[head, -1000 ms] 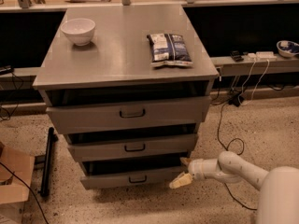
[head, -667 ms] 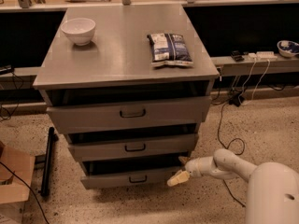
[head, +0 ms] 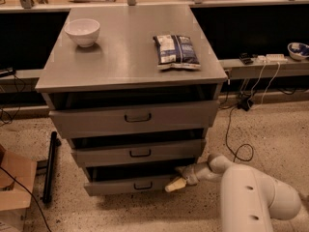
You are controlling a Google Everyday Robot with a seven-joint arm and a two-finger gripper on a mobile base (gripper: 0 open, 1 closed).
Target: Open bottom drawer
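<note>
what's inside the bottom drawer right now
The bottom drawer stands slightly out, but its inside is only a dark gap under the middle drawer; no contents show. The end effector sits by the end of its front panel.

Reaches low and leftward with the arm [head: 256, 197].
Holds the gripper [head: 176, 183] tipped slightly down, the wrist [head: 200, 172] bent just behind it.

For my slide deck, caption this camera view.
Gripper at the right end of the slightly open bottom drawer of a grey three-drawer cabinet.
</note>
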